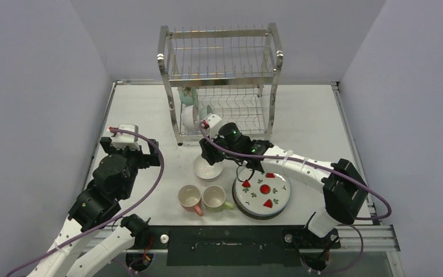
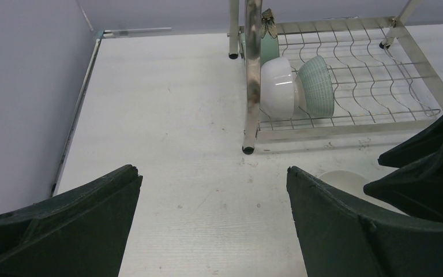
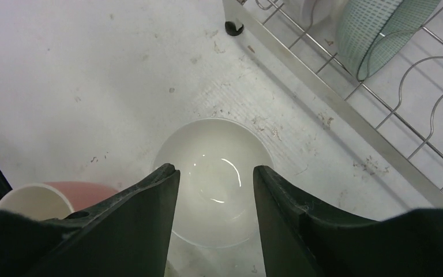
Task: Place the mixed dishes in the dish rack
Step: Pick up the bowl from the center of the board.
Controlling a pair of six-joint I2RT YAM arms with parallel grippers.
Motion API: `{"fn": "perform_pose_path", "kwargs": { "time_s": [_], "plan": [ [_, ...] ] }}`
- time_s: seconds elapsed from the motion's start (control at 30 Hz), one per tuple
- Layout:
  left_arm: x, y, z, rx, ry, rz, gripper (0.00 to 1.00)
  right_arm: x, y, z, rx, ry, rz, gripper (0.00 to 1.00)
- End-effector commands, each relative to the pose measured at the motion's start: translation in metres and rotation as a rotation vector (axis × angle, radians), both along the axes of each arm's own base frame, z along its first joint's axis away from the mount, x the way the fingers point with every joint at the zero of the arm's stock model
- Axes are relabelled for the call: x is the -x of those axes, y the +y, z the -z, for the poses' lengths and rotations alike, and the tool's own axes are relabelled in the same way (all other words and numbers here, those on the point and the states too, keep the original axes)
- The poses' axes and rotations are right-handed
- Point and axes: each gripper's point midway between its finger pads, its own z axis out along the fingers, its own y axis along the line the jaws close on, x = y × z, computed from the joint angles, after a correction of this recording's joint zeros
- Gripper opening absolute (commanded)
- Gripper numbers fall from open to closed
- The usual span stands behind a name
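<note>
Hovering just above a white bowl (image 3: pixel 216 216) on the table (image 1: pixel 144 109), the right gripper (image 3: pixel 214 168) is holding its jaws partly apart, empty. The left gripper (image 2: pixel 213 172) is hanging wide open and empty over the table's left side. The rack (image 1: pixel 219 81) is standing toward the far edge, carrying a second white bowl (image 2: pixel 277 86) and a green bowl (image 2: pixel 316 83) on edge in its lower tier, while a pink mug (image 1: pixel 190 198), a green mug (image 1: pixel 214 197) and a strawberry plate (image 1: pixel 262 193) are sitting near the front.
</note>
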Motion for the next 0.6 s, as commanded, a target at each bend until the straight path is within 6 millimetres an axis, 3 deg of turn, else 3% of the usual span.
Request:
{"fn": "perform_pose_path", "kwargs": {
  "time_s": [0.0, 0.3, 0.57],
  "plan": [
    [-0.001, -0.003, -0.013, 0.024, -0.042, 0.014, 0.97, 0.009, 0.006, 0.004, 0.140, -0.043, -0.015, 0.51],
    [-0.001, -0.004, -0.013, 0.025, -0.041, 0.019, 0.97, 0.032, 0.020, 0.042, 0.353, 0.006, -0.079, 0.53],
    [-0.001, -0.004, -0.012, 0.022, -0.038, 0.019, 0.97, 0.053, 0.029, 0.060, 0.481, 0.022, -0.188, 0.53]
  ]
}}
